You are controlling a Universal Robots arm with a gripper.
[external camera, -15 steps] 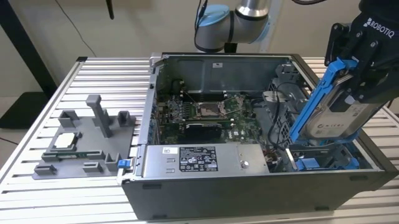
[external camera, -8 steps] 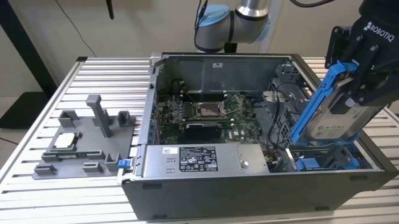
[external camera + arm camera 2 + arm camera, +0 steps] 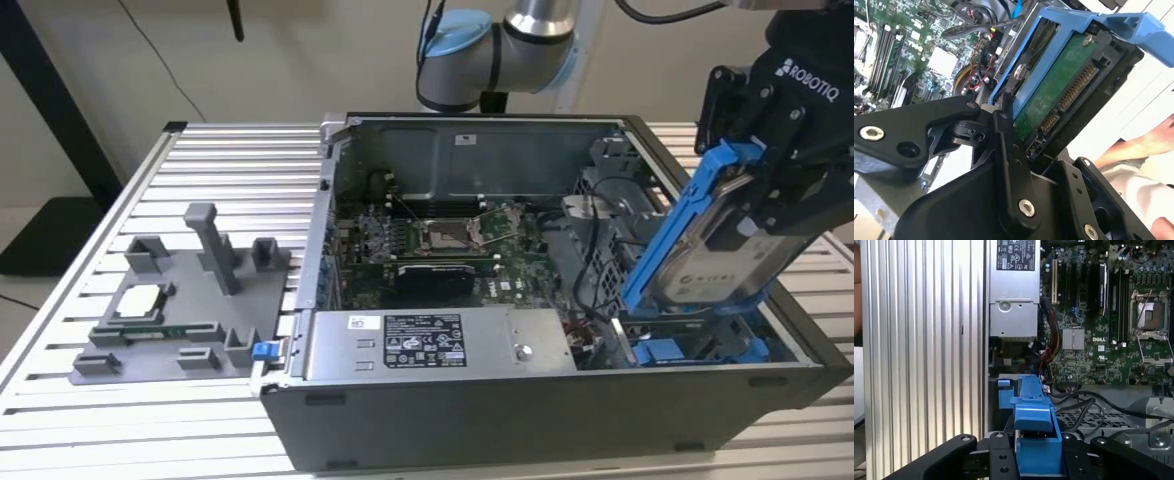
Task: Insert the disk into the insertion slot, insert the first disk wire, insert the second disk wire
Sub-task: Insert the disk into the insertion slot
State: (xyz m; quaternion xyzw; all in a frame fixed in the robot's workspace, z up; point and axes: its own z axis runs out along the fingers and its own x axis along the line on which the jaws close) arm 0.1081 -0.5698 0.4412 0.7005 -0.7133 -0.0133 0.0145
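Ribbed aluminium worktop carries one open computer case, lying on its side. One pincer has its fingers closed onto the blue carrier of the single disk. It holds the disk upright, lower end at the mouth of the one insertion slot, at the exterior view's right; whether they touch I cannot tell. I judge the first step, seating the disk, to be in hand. Getting it home would call for lowering the upright carrier straight down into the slot's mouth. Several dark cables lie beside the slot, and one power-supply box sits nearby.
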